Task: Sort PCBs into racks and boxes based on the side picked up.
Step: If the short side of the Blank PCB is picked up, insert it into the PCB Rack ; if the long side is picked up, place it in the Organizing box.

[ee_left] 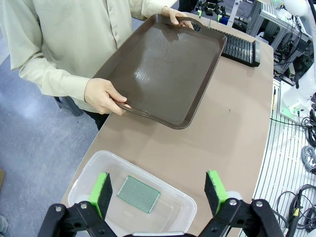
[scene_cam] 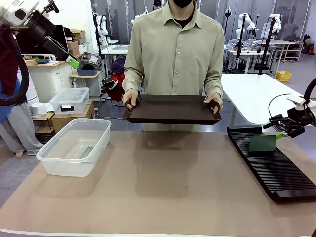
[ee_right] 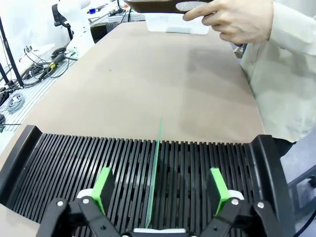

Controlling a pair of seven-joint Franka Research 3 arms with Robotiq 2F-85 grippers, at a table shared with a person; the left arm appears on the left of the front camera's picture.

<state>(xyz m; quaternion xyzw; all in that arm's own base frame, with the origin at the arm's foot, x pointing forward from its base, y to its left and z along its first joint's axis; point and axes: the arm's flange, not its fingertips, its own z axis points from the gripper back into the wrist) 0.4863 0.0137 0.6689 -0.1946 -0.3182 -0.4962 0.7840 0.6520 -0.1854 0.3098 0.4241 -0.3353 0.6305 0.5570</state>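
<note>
Tabletop: slotted PCB (ee_right: pixel 154 170) edge-on, overhead

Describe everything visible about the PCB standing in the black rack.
The PCB in the rack is a thin, flat, dull-green rectangular board. It stands upright on edge in one narrow slot of the long black rack, near the rack's middle. From the right wrist view it appears edge-on as a slim green line. The right end effector is open, its green pads either side of the board without gripping it.
</note>
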